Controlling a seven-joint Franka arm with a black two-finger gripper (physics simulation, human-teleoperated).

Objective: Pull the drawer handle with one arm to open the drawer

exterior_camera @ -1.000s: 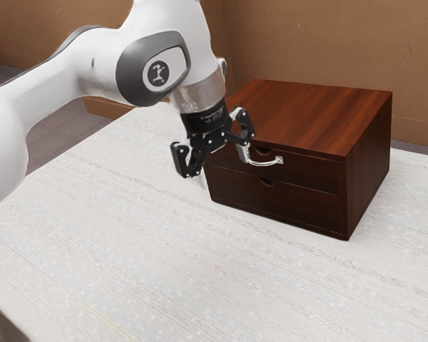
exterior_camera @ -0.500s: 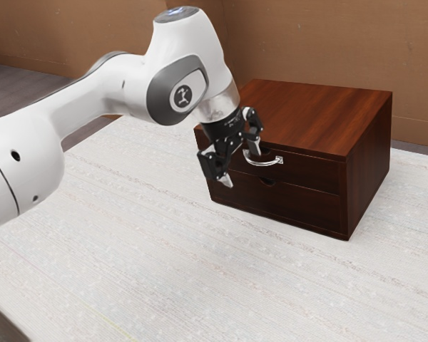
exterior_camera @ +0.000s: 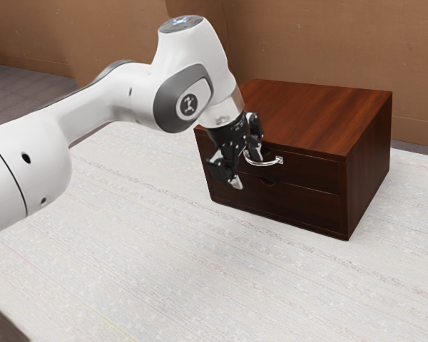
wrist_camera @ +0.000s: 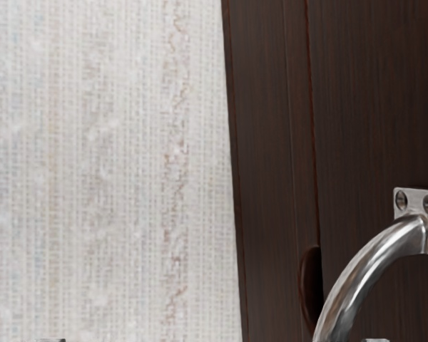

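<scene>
Pale table [exterior_camera: 164, 249] bearing dark cabinet [exterior_camera: 310, 114] toward exterior view's right. Gripper [exterior_camera: 247, 166] spread wide, straddling drawer handle [exterior_camera: 267, 164] at its near end, contact unclear. From wrist: curved metal handle close, mounted on flush drawer front [wrist_camera: 371, 107].

No legible text or numbers, white emblem [exterior_camera: 187, 105] on grey joint cap [exterior_camera: 170, 118] (a symbol, no letters)
</scene>
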